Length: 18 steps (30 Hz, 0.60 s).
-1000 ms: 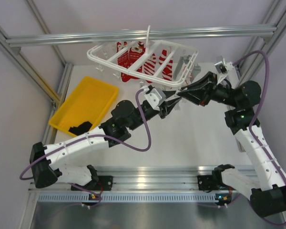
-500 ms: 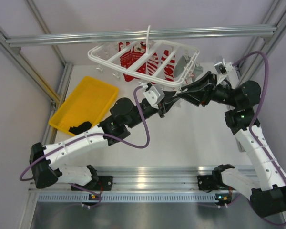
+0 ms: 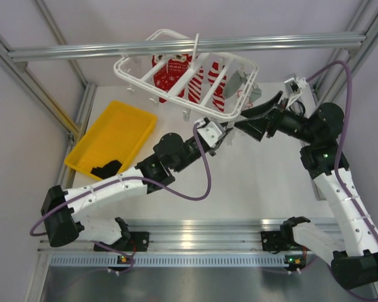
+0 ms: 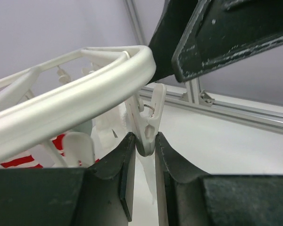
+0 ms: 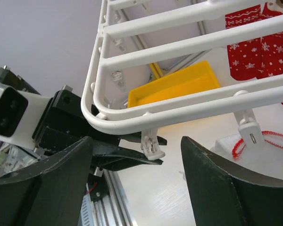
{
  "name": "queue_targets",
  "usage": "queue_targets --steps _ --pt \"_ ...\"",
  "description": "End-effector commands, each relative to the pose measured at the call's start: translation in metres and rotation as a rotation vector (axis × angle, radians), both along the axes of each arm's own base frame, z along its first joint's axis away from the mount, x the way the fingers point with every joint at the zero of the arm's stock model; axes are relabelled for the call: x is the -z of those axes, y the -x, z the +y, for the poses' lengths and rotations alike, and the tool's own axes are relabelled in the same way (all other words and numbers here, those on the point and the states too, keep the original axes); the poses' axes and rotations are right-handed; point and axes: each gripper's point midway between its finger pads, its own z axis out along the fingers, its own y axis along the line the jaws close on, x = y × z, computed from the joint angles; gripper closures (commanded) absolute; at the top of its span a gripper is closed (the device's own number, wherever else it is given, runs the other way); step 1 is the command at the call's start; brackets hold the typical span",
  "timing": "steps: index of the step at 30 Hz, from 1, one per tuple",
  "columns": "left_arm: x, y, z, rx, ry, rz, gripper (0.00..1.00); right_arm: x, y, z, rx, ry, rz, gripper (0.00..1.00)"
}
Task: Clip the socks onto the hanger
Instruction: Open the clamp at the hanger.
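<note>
The white hanger hangs from the top rail, tilted, and its near rim fills the right wrist view. My left gripper is under its near right corner, shut on one dangling white clip, which is pinched at its lower end between the jaws. That same clip hangs between the wide-open fingers of my right gripper, which hold nothing. My right gripper sits just right of the left one. One black sock lies in the yellow tray.
The yellow tray sits at the left of the table. Red-and-white patterned socks hang from the hanger's middle. A grey-white garment hangs at its right end. Aluminium frame rails run overhead and along the sides.
My right gripper has opened wide and drawn back a little. The left gripper has moved down a little, staying on the clip. The hanger has swung and tilted.
</note>
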Motion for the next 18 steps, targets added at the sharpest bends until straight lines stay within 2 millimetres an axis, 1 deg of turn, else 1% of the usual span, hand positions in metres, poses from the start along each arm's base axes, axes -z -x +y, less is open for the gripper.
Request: queue_targets --steps 1,4,5,6,7,9,11,14,17,18 --pt "-0.014 -0.014 0.011 -0.096 0.026 -0.092 1.00 -0.027 0.002 -0.008 0.088 -0.075 0.013 0.25" --pt "-0.013 -0.014 0.013 -0.110 0.025 -0.109 1.00 -0.020 -0.008 -0.013 0.156 -0.094 0.074 0.28" --pt "-0.016 -0.014 0.015 -0.120 0.027 -0.127 1.00 -0.018 -0.012 -0.015 0.177 -0.095 0.083 0.30" --pt "-0.016 -0.015 0.015 -0.128 0.026 -0.137 1.00 -0.009 -0.019 -0.019 0.225 -0.089 0.132 0.31" --pt "-0.014 -0.014 0.015 -0.131 0.021 -0.143 1.00 -0.007 -0.021 -0.020 0.238 -0.088 0.142 0.32" --pt "-0.015 -0.016 0.017 -0.149 0.018 -0.160 1.00 0.000 -0.025 -0.021 0.258 -0.097 0.188 0.32" --pt "-0.013 -0.016 0.018 -0.154 0.010 -0.175 1.00 0.007 -0.024 -0.019 0.250 -0.107 0.216 0.31" --pt "-0.011 -0.012 0.017 -0.142 -0.005 -0.205 1.00 0.010 -0.023 -0.016 0.240 -0.115 0.221 0.31" --pt "-0.009 -0.008 0.016 -0.137 -0.029 -0.238 1.00 0.012 -0.019 -0.013 0.213 -0.118 0.218 0.31" --pt "-0.008 -0.008 0.016 -0.144 -0.037 -0.250 1.00 0.008 -0.017 -0.011 0.192 -0.128 0.209 0.31"
